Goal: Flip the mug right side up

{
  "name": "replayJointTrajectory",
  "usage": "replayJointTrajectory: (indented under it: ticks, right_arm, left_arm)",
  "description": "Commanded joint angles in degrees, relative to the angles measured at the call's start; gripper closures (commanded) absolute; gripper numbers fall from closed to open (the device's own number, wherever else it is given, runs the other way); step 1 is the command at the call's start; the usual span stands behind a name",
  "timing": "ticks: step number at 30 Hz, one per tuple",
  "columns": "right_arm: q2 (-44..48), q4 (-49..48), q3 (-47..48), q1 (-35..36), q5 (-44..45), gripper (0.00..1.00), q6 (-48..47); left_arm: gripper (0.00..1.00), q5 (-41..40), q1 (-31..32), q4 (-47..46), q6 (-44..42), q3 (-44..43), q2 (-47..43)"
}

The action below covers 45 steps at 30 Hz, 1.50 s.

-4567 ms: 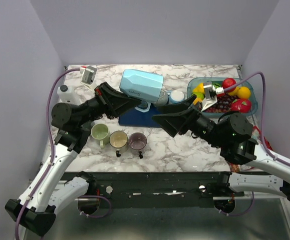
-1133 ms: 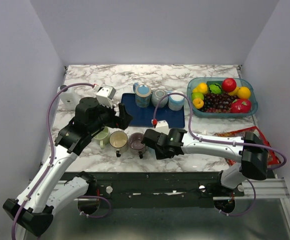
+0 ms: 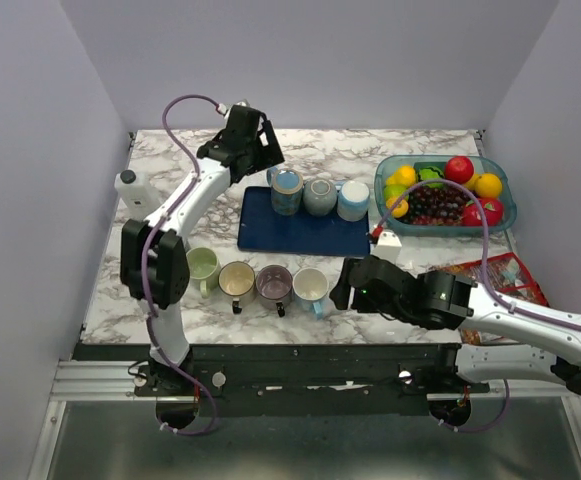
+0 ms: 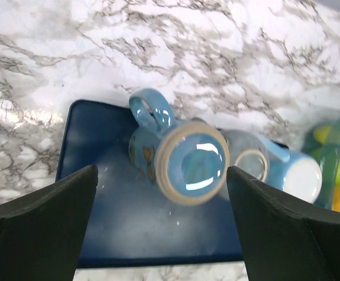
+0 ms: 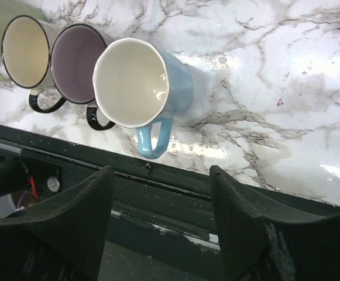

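Right gripper [image 5: 161, 175]: jaws spread, nothing between them; light-blue mug [image 5: 137, 88] just beyond fingertips, not touched; mug upright, mouth up, handle toward near table edge. It stands at right end of row, beside purple mug [image 5: 76, 55], perhaps touching it, view not sure; then cream mug [image 5: 26, 50], green mug [image 3: 201, 265].

Left gripper [image 4: 161, 175]: jaws spread wide, empty, above dark-blue mug [image 4: 193, 164]; this one bottom up on blue tray [image 4: 123, 234]; grey mug [image 4: 249, 161] and pale mug [image 4: 304, 178] inverted beside it.

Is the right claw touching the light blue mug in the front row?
Apart. The right wrist view shows the right gripper open, with the light blue mug standing clear beyond it.
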<state>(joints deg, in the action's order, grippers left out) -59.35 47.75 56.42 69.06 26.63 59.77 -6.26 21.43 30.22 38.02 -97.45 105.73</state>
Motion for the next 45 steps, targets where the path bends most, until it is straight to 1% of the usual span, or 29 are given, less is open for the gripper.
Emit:
replayJointTrajectory:
  ticks: [1,2,6,10,15,16,18,19,21,26,32,35,40,42,45]
  right_arm:
    - [3.36,3.67,-2.54,0.29,5.18,0.27,3.25]
    - [3.8,3.84,-2.81,0.29,5.36,0.27,3.42]
    - [6.17,5.6,-4.21,0.29,5.89,0.27,4.91]
    - [8.46,6.39,-5.71,0.2,6.24,0.27,6.06]
    - [9.08,6.57,-6.5,0.29,6.33,0.27,6.68]
    - [8.91,6.48,-6.41,0.2,6.33,0.27,6.68]
    - [8.38,6.66,-6.24,0.29,6.15,0.27,6.68]
    - [8.11,6.74,-6.06,0.2,6.24,0.27,6.76]
    - [7.59,6.83,-5.97,0.29,6.06,0.27,6.94]
    - [6.97,6.83,-5.89,0.2,5.89,0.27,7.2]
    - [6.53,6.83,-6.06,0.29,5.71,0.27,7.38]
    - [6.09,6.75,-5.97,0.2,5.54,0.27,7.47]
    - [5.83,6.83,-6.76,0.29,5.27,0.27,7.99]
    - [5.92,6.92,-6.85,0.29,5.62,0.27,8.0]
    - [5.92,6.75,-6.85,0.29,5.89,0.27,8.08]
  left_arm:
    - [0.01,-6.65,0.01,3.53,6.28,-8.8,8.16]
    - [0.01,-7.79,-0.07,3.45,6.19,-10.99,9.39]
    - [0.02,-7.8,-0.34,3.18,3.65,-15.04,15.89]
    - [0.16,-9.9,-0.34,5.1,0.92,-17.07,18.8]
    - [0.24,-11.32,-0.34,5.11,-3.56,-16.37,19.77]
    - [0.29,-11.14,-0.34,5.72,-4.09,-16.46,19.95]
    - [0.33,-10.53,-0.51,5.82,-5.66,-16.37,20.21]
    - [0.37,-10.09,-0.43,5.9,-5.94,-16.11,20.3]
    - [0.39,-9.91,-0.51,6.08,-6.46,-15.32,20.13]
    - [0.41,-7.81,-0.51,5.73,-7.7,-12.69,19.78]
    - [0.42,-3.41,-0.51,2.22,-10.24,-9.08,17.49]
    - [0.4,-5.95,-0.6,1.86,-9.81,-9.07,16.61]
    - [0.4,-9.38,-0.78,-0.76,-7.79,-6.97,11.7]
    - [0.4,-9.65,-0.69,-2.52,-7.09,-4.6,9.16]
    - [0.37,-10.0,-0.69,-4.29,-6.73,-3.45,7.74]
